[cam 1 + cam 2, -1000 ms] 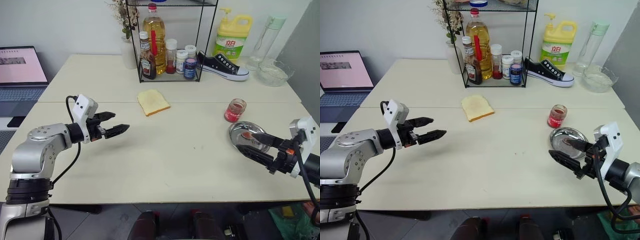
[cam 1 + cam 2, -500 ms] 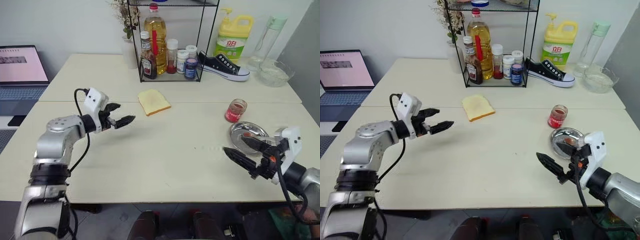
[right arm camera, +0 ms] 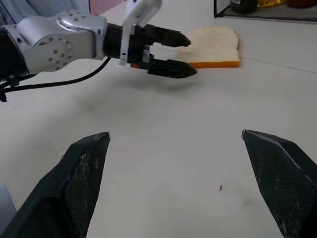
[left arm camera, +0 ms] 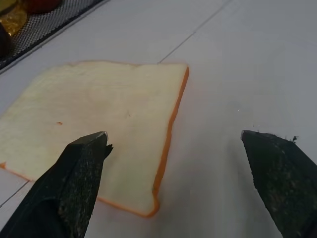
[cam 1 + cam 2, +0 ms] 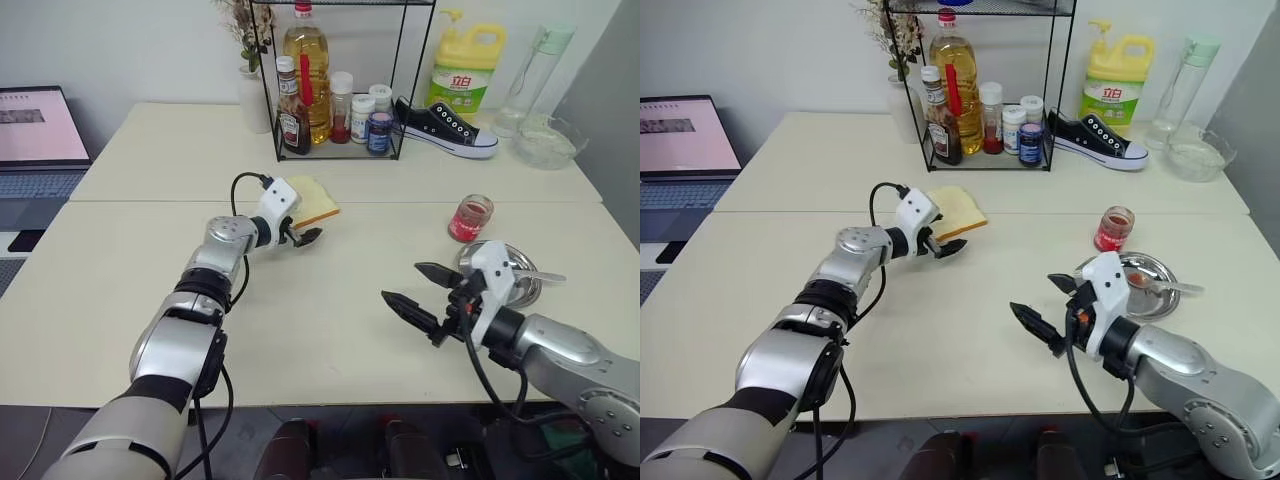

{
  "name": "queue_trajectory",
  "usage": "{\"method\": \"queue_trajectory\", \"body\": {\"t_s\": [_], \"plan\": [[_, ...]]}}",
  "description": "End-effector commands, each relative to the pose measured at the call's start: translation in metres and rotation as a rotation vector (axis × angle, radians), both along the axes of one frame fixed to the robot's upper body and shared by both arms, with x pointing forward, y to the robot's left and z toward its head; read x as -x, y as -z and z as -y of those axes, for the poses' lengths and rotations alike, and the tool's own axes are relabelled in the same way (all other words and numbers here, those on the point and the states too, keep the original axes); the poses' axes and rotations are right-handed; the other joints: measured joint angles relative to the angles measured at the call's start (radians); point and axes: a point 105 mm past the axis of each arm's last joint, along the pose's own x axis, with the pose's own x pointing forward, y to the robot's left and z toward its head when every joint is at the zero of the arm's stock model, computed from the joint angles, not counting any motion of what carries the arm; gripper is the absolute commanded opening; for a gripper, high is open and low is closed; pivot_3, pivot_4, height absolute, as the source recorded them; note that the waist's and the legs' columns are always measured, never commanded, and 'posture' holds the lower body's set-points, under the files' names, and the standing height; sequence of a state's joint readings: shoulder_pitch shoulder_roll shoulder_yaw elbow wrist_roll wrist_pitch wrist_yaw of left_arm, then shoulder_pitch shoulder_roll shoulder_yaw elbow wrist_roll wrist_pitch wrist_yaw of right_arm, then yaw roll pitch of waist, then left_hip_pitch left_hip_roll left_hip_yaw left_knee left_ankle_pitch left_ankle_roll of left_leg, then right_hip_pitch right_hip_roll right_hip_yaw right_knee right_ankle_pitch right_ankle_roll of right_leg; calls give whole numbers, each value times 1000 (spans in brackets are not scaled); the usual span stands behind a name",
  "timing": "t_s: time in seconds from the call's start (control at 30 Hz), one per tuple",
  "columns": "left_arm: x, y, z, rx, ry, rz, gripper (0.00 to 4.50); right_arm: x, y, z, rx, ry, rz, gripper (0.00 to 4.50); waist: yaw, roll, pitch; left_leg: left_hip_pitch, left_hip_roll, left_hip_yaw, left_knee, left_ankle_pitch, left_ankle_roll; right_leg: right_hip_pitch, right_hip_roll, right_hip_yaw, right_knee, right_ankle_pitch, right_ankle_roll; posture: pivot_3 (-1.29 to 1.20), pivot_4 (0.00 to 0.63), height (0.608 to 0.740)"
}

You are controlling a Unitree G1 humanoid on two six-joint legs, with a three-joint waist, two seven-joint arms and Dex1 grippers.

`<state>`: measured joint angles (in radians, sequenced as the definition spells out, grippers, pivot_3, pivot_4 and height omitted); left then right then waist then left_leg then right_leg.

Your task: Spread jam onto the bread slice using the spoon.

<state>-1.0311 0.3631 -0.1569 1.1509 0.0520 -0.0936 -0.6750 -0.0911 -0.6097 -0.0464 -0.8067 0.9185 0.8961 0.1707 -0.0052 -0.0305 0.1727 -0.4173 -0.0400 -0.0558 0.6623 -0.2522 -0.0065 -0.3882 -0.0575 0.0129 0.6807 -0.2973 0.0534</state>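
— Reaching toward what, with your left gripper?

— Toward the flat, pale yellow-tan bread slice with the darker crust edge, which lies on the cream table just in front of the black wire rack of bottles. My left fingers stand apart with nothing between them, one over the crust corner nearest me, the other over bare table. I judge that is to steady or shift the slice so it keeps put under a spoon.

— And the right one?

— My right gripper hangs spread wide and empty over the middle of the table, pointing toward the bread (ready, but holding no tool). The slim silver metal spoon with its red-stained bowl lies across the round shiny steel dish just behind that hand, handle over the right rim, easy to pinch.

— The jam?

— In the small clear glass jar of glossy red jam, upright beside the dish, well apart from the bread, which shows no red as yet.
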Motion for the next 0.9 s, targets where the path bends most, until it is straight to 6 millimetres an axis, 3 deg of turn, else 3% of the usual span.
{"method": "queue_trajectory", "body": {"t_s": [0.03,0.17,0.27,0.67,0.9], "plan": [[-7,-8,-5,-73,-36,58,4500,0,-13,-4,-15,5,69,4478,-1,0,0,0,0,0,0,0,0,0,0,0,0,0,0,0,150,740],[-12,-8,-12,-104,-89,70,4500,0,-17,-5,-25,14,80,4478,-1,0,0,0,0,0,0,0,0,0,0,0,0,0,0,0,150,740],[-13,-8,-11,-71,-110,45,3920,-1,-18,-4,-28,19,84,4500,-1,0,0,0,0,0,0,0,0,0,0,-1,0,0,0,0,150,740],[-13,-6,-14,14,-154,-13,121,-4,-22,-5,-46,24,94,4500,-1,0,0,0,0,0,0,0,0,0,1,-1,1,0,0,0,150,740],[-9,-22,9,1,11,33,57,-4,-22,-3,-44,15,90,4500,-1,0,0,0,0,0,0,0,0,0,1,-1,1,0,0,0,150,740]]}}
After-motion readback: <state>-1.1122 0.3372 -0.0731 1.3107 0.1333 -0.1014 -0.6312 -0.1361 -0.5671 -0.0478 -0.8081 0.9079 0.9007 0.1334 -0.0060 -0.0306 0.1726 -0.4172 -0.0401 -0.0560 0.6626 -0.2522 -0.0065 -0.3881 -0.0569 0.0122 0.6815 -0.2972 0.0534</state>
